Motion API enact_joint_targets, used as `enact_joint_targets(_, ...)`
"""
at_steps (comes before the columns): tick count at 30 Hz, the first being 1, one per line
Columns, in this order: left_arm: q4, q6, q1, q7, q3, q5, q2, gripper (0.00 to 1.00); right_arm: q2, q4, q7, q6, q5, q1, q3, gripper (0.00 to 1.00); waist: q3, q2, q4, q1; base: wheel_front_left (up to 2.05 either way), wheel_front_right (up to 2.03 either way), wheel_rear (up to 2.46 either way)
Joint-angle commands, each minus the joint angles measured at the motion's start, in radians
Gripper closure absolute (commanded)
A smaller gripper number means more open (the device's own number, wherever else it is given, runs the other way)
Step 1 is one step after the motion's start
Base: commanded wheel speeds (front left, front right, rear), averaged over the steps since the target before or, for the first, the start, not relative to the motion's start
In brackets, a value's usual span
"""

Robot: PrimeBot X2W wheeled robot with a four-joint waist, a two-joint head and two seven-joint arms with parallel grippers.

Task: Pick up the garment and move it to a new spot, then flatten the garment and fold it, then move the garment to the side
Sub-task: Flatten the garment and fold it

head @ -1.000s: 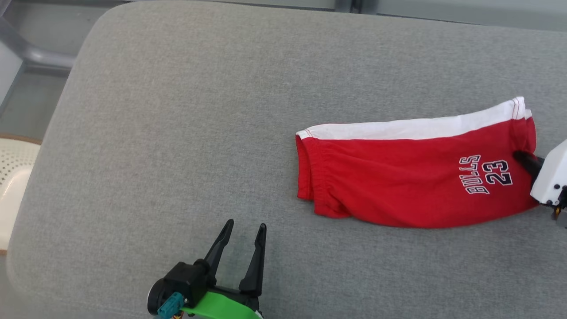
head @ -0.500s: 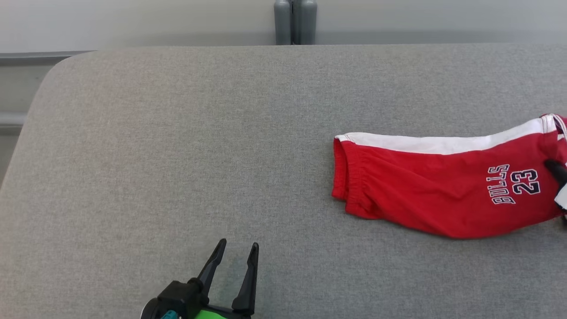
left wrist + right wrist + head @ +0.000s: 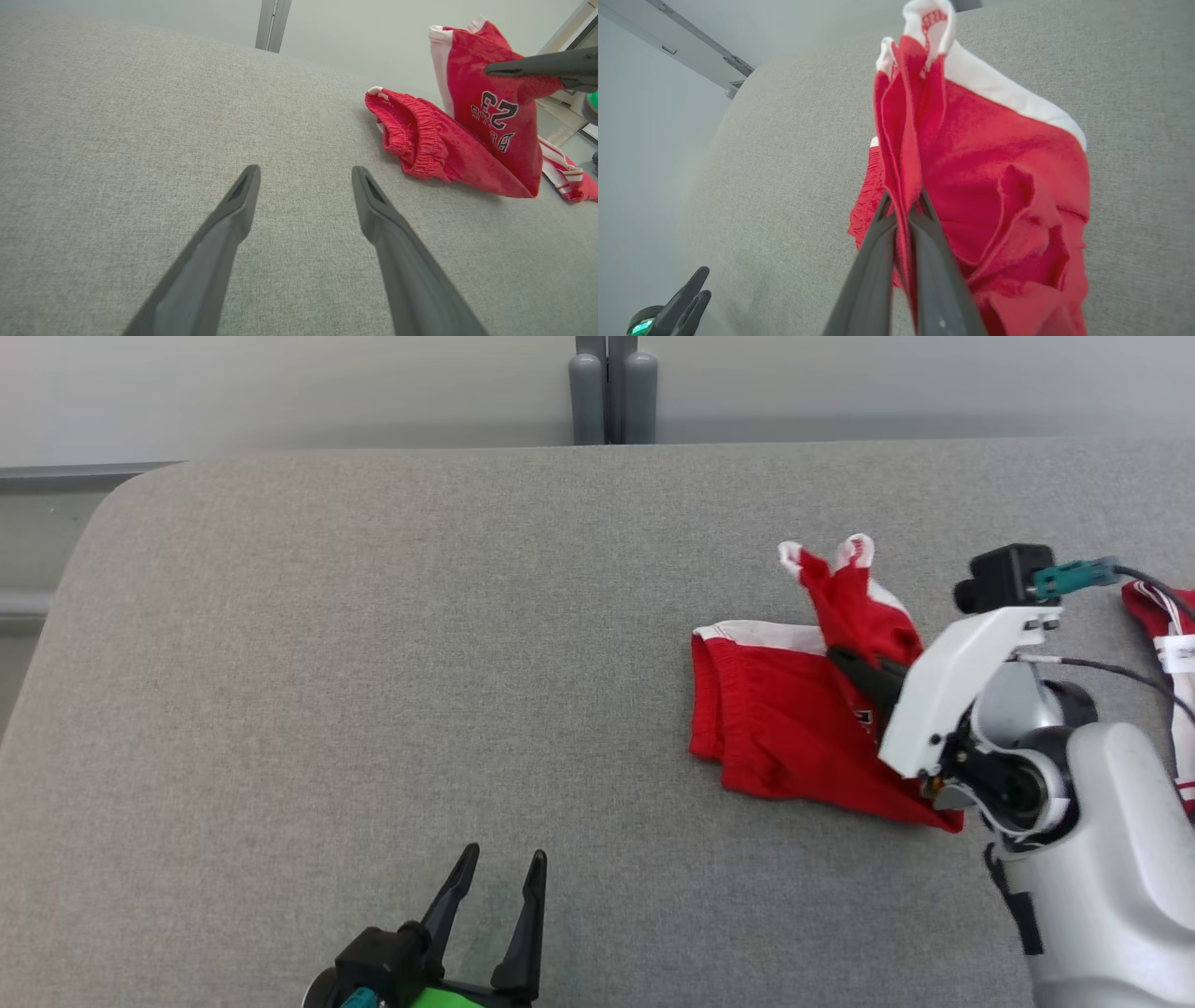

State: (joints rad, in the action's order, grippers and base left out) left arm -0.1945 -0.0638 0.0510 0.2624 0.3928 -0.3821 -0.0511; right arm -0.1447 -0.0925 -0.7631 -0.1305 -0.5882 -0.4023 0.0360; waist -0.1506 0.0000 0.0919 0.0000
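The garment [image 3: 775, 709] is a pair of red shorts with a white side stripe and "BULLS 23" print, lying on the right half of the grey table [image 3: 373, 663]. My right gripper [image 3: 838, 660] is shut on the leg end, holding it raised and doubled back over the part still on the table. In the right wrist view the fingers [image 3: 903, 200] pinch bunched red cloth [image 3: 994, 177]. The elastic waistband [image 3: 411, 135] rests flat on the table. My left gripper [image 3: 504, 854] stands open near the front edge, holding nothing, well left of the garment [image 3: 490, 116].
Another red and white striped piece of cloth [image 3: 1167, 635] lies at the right edge, behind my right arm. A grey post [image 3: 611, 392] stands behind the table's far edge. The table's far left corner [image 3: 112, 513] is rounded.
My right gripper has lifted the printed leg end off the table and carried it left, over the waistband half. The head camera also shifted over the last second. The left gripper has held still.
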Motion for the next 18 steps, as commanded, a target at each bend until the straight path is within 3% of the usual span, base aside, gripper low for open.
enact_joint_targets(1, -0.001, 0.005, -0.019, 0.003, 0.006, -0.006, 0.000, 0.00, 0.020, -0.023, 0.013, 0.000, 0.026, -0.015, 0.021, 1.00, -0.007, 0.0000, 0.011, 0.0000, 0.00, 0.00, 0.00)
enact_joint_targets(6, -0.014, 0.014, -0.029, 0.003, 0.018, -0.024, 0.000, 0.00, 0.080, -0.139, 0.089, 0.000, 0.076, -0.030, 0.050, 1.00, -0.008, 0.0000, 0.049, 0.0000, 0.00, 0.00, 0.00)
enact_joint_targets(14, -0.021, 0.020, -0.010, 0.003, 0.011, -0.031, 0.000, 0.00, 0.093, -0.266, 0.199, 0.000, 0.044, -0.038, 0.070, 1.00, 0.005, 0.0000, 0.071, 0.0000, 0.00, 0.00, 0.00)
enact_joint_targets(16, -0.022, 0.022, -0.004, 0.003, 0.010, -0.033, 0.000, 0.00, 0.093, -0.284, 0.222, 0.000, 0.024, -0.036, 0.091, 0.73, 0.011, 0.0000, 0.069, 0.0000, 0.00, 0.00, 0.00)
enact_joint_targets(17, -0.023, 0.021, -0.002, 0.003, 0.009, -0.034, 0.000, 0.00, 0.093, -0.289, 0.231, 0.000, 0.018, -0.035, 0.102, 0.50, 0.014, 0.0000, 0.067, 0.0000, 0.00, 0.00, 0.00)
enact_joint_targets(18, -0.025, 0.020, 0.002, 0.003, 0.008, -0.034, 0.000, 0.00, 0.094, -0.291, 0.243, 0.000, 0.014, -0.033, 0.120, 0.00, 0.020, 0.0000, 0.065, 0.0000, 0.00, 0.00, 0.00)
